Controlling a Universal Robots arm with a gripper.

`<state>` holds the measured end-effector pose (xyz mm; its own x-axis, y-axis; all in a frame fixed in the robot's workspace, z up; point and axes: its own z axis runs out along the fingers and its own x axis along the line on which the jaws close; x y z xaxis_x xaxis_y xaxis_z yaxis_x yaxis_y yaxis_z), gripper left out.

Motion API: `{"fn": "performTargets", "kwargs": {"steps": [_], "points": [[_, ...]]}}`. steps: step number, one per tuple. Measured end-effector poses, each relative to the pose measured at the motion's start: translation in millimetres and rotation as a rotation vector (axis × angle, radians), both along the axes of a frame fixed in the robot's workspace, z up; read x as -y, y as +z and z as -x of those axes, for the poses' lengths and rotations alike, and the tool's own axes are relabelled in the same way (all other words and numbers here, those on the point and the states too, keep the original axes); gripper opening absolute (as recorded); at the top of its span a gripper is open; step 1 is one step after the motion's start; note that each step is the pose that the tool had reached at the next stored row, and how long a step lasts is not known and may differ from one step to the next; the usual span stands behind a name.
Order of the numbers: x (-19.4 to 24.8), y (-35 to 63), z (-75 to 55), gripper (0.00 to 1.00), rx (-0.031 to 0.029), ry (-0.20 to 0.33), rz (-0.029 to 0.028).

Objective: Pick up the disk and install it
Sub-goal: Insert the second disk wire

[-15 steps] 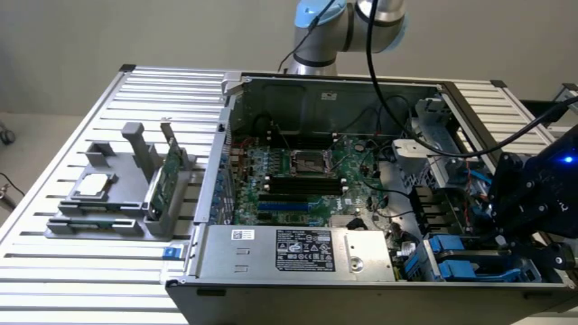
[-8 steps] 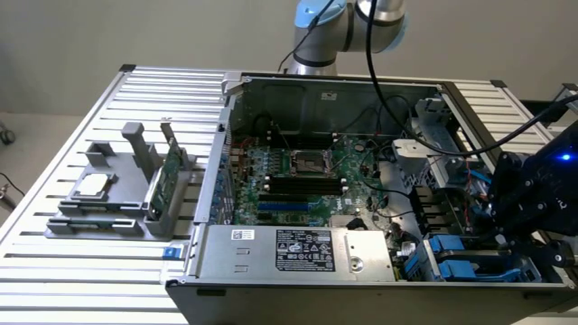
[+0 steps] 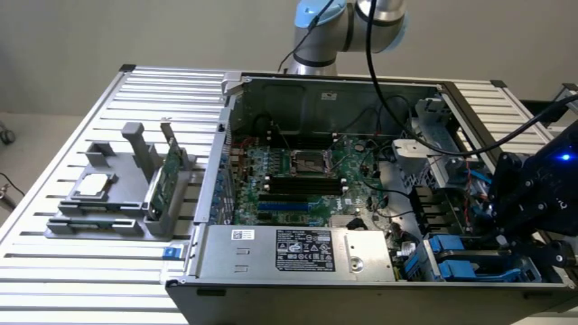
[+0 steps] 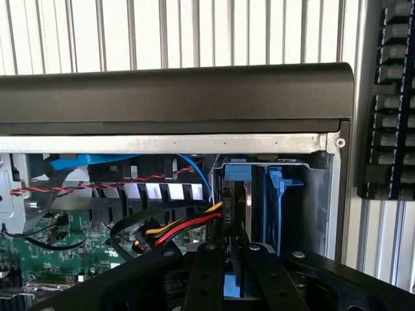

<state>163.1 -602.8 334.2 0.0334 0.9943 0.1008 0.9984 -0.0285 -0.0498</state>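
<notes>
1. Gripper (image 3: 528, 233) hangs over the drive bays at the corner of the open computer case (image 3: 316, 88), on the exterior view's right, low and near the front wall.
2. Wrist view: the two black fingers (image 4: 206, 275) stand close together with a blue strip between them, which I read as the edge of the disk (image 4: 232, 285) carrier. Judged: clenched on the disk, narrow grip across its thin side.
3. Disk stands on edge, directly below the gripper and between the fingers; its long axis seems to run down into the bay.
4. Bay (image 4: 275, 201) lies straight ahead of the fingers, blue rails either side, against the case's metal side wall.
5. Yellow, red and black power cable (image 4: 178, 227) lies just beside the bay mouth, near the disk's path.
6. Depth of seating: cannot tell, the fingers hide the lower edge.
7. Grey holder (image 3: 122, 196) with its green card sits well apart, on the exterior view's left.
</notes>
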Motion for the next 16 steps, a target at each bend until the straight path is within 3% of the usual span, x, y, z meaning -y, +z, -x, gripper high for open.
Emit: {"fn": "performTargets", "kwargs": {"steps": [16], "points": [[-1.1,0.1,1.4,0.17,0.0032,0.007,0.0059]]}}
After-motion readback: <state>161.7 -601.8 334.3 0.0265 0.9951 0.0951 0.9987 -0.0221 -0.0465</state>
